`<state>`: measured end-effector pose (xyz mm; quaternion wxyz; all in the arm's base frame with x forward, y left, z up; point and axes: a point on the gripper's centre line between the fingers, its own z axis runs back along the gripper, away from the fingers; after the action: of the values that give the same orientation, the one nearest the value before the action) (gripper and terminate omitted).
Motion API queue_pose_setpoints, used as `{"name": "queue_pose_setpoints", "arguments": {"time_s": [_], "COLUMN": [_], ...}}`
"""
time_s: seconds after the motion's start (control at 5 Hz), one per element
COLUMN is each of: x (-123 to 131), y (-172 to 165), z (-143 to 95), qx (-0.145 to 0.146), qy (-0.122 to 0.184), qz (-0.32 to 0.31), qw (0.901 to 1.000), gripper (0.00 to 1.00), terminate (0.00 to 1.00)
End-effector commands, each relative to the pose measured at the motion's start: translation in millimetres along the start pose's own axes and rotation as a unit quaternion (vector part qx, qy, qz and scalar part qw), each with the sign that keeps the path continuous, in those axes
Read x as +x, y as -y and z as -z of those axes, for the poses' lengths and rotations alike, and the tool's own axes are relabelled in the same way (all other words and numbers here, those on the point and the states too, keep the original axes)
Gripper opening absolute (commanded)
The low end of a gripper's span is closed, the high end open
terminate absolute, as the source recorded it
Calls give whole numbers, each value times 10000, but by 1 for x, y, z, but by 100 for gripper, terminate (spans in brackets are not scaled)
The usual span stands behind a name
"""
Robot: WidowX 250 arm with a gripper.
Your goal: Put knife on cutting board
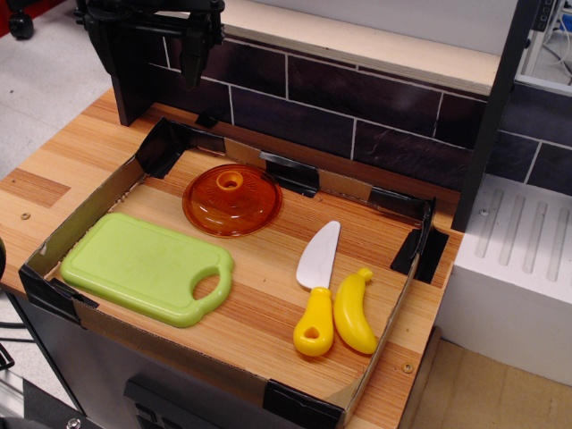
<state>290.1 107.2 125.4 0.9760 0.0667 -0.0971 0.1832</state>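
Nearest, right of the light-green plastic cutting board point(147, 265), lies the white-bladed, yellow-handled toy knife point(316, 289), probably light, stiff and slick; grasp the chunky handle. Behind the board, the black gripper point(192, 55) hangs empty, opening unclear.

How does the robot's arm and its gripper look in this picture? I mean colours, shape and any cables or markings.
Only the lower part shows, at the top left. The gripper is all black, with a blocky body and a narrow finger pointing down. No cables, markings or other colours can be made out; the rest of the arm is cut off by the frame.
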Motion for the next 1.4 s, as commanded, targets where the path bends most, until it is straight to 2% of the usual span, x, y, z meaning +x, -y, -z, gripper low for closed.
{"name": "queue_pose_setpoints", "arguments": {"time_s": [0.0, 0.2, 0.6, 0.8, 1.2], "x": [0, -32, -94, -112, -119], "y": [0, 22, 59, 76, 94], "z": [0, -1, 8, 17, 35], "qx": [0, -108, -266, -340, -385], "qy": [0, -427, -986, -936, -872], "qz": [0, 272, 452, 329, 386], "qw": [10000, 9987, 9937, 9945, 9947], "gripper": [100, 100, 100, 100, 100], "terminate": [0, 0, 0, 0, 0]}}
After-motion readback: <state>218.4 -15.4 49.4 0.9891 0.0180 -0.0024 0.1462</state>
